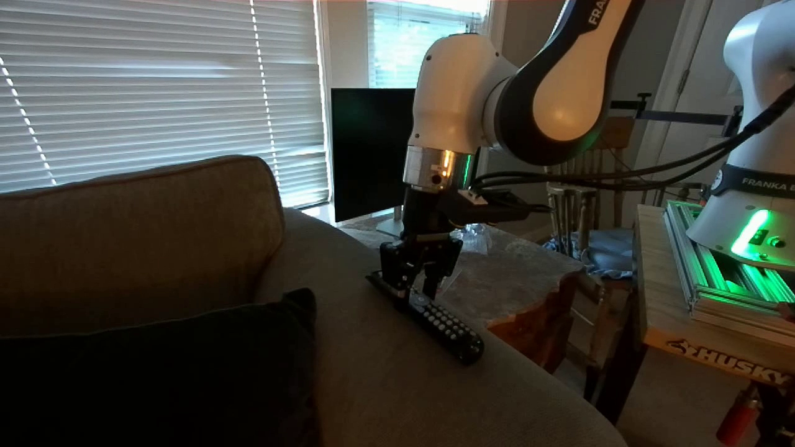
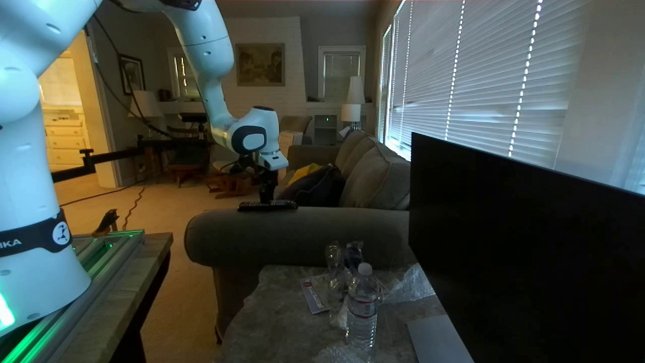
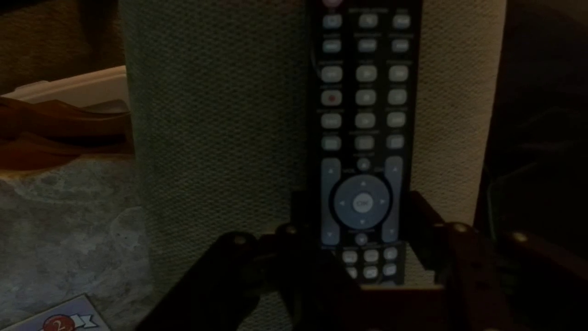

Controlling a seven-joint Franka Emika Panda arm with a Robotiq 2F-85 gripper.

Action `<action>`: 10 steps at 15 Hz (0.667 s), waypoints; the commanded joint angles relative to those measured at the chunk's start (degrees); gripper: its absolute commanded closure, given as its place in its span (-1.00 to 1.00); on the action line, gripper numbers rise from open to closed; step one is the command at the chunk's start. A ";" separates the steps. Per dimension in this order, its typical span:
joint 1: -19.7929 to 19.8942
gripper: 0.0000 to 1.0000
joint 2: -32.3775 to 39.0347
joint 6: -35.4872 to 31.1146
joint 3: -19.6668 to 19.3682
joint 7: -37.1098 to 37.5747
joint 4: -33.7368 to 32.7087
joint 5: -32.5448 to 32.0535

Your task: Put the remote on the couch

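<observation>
The remote (image 1: 448,327) is a long black bar with rows of pale buttons. It lies flat on top of the beige couch's (image 1: 522,403) rounded arm. In the other exterior angle the remote (image 2: 251,206) also rests on the couch arm (image 2: 302,234). My gripper (image 1: 418,294) points down over the remote. In the wrist view the gripper's (image 3: 358,202) dark fingers stand against both long edges of the remote (image 3: 366,110), beside the round OK pad, so it looks shut on it. The remote's lower end is partly hidden by the gripper. The couch fabric (image 3: 220,115) shows on both sides.
A dark cushion (image 1: 155,379) lies on the couch seat. A stone-topped table (image 2: 272,312) stands beside the couch arm, with a water bottle (image 2: 363,312), plastic wrap and a TV screen (image 2: 504,242). A wooden chair (image 1: 599,242) stands behind the table.
</observation>
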State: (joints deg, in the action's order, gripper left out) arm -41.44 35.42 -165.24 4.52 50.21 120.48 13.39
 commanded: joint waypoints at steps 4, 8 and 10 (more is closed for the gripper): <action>-1.77 -0.97 -0.25 0.08 -0.95 1.37 -0.92 -1.71; -2.43 -1.00 -3.14 1.61 -1.12 0.77 0.77 -2.56; -1.82 -1.00 -5.09 2.53 -0.20 -0.77 1.90 -3.13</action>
State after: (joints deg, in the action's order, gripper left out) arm -42.95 34.04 -165.06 4.23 50.06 120.21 12.33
